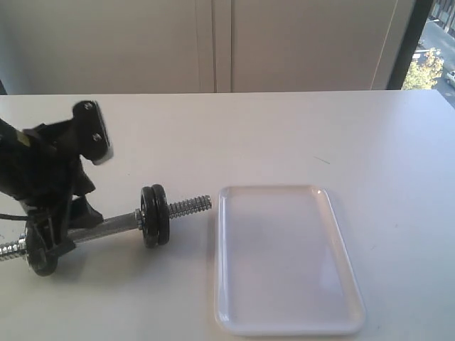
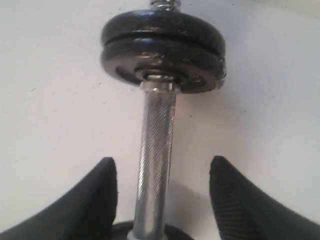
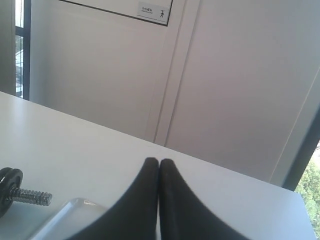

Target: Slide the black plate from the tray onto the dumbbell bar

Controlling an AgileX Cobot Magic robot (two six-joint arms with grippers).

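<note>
The dumbbell bar (image 1: 114,224) is shown lying on the white worktop (image 1: 284,135), to the left of the tray (image 1: 220,256) in the exterior view. Its coarse threaded end (image 1: 190,206) is directed toward the tray's rim without touching it. Two black discs are carried on the bar, stood on edge and pressed face to face. The black plate (image 1: 163,213) is taken to be the one nearer the tray, and the inner disc (image 1: 148,217) is seated against it on the side toward the middle of the bar. A third disc (image 1: 39,259) is seen at the opposite end of the bar, partly hidden by the left arm. The jaws of the left gripper (image 2: 161,167) are held apart, one on either side of the knurled middle of the bar, with a clear gap on both sides. The jaws of the right gripper (image 3: 159,162) are pressed together with nothing between them, above the worktop near a corner of the tray
</note>
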